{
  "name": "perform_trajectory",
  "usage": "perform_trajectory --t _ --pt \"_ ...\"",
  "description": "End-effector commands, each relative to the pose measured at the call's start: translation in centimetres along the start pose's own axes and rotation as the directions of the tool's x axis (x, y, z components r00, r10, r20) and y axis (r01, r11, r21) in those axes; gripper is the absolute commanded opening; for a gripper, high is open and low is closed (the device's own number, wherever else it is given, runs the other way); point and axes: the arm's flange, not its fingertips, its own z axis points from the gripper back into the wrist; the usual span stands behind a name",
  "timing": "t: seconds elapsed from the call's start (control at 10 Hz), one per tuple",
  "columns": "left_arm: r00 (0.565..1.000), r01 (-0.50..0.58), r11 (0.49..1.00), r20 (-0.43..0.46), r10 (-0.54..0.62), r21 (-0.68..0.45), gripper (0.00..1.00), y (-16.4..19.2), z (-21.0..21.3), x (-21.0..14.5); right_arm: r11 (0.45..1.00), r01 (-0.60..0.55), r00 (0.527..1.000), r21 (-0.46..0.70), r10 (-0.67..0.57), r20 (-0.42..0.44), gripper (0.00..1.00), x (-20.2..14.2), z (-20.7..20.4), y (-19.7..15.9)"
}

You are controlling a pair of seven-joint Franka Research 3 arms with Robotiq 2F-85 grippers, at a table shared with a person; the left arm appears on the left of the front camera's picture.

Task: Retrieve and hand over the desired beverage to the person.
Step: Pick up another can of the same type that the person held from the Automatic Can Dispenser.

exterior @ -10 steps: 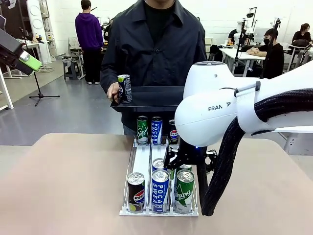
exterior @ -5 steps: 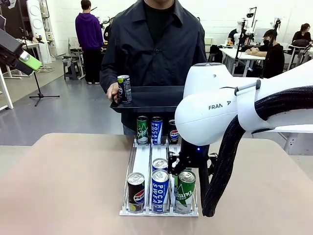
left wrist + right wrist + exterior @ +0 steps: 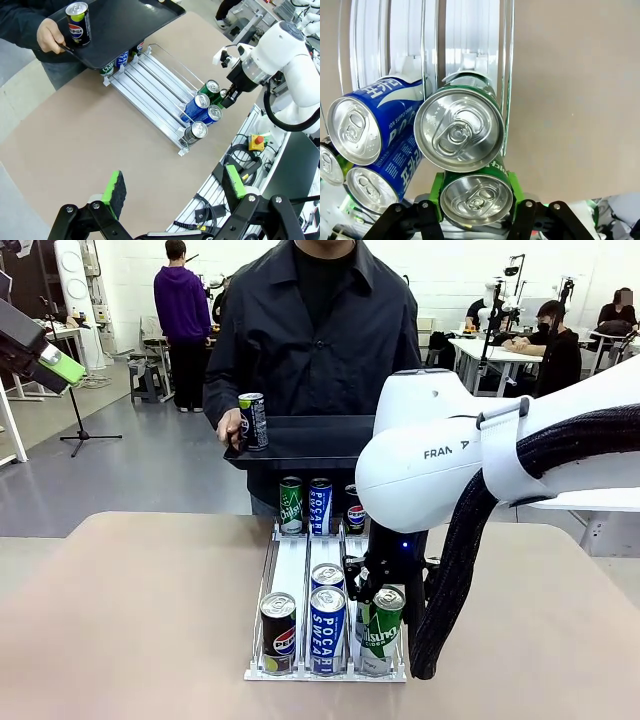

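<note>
My right gripper (image 3: 385,585) hangs over the right lane of the white can rack (image 3: 290,560). Its green pads (image 3: 512,189) are shut on a green cider can (image 3: 476,197). A second green can (image 3: 459,132) leans against the held one, which stands tilted at the lane's front (image 3: 378,628). The person in the dark jacket (image 3: 315,330) stands at the far side holding a black tray (image 3: 310,440) with a black Pepsi can (image 3: 253,421) on it. My left gripper (image 3: 174,185) is open, high at the left, with nothing between its fingers.
The rack's front row also holds a Pepsi can (image 3: 278,632) and two blue Pocari Sweat cans (image 3: 327,628). At its far end stand a green can (image 3: 291,505), a Pocari can (image 3: 320,506) and a Pepsi can (image 3: 355,512). Bare tabletop (image 3: 130,620) lies left of the rack.
My right gripper has sunk a little lower in the right lane. The front green can has gone from upright to tilted. The person and tray have hardly moved.
</note>
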Motion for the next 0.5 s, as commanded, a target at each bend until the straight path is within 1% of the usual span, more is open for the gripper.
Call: perform_trajectory --t 0.0,0.2,0.3,0.4 --pt "1.000 0.004 1.000 0.008 -0.004 -0.005 1.00 0.1 0.0 0.0 1.000 -0.015 1.000 0.009 0.015 -0.024 0.00 0.4 0.2 0.1" --pt "1.000 0.004 1.000 0.008 -0.004 -0.005 1.00 0.1 0.0 0.0 1.000 -0.020 1.000 0.014 0.021 -0.023 0.00 0.1 0.4 0.2" --pt "1.000 0.004 1.000 0.008 -0.004 -0.005 1.00 0.1 0.0 0.0 0.999 -0.024 0.999 0.021 0.025 -0.035 0.38 -0.5 1.6 0.4" --pt "1.000 0.004 1.000 0.008 -0.004 -0.005 1.00 0.1 0.0 0.0 0.999 -0.048 0.999 0.016 0.048 -0.006 0.38 -1.7 4.1 0.6"
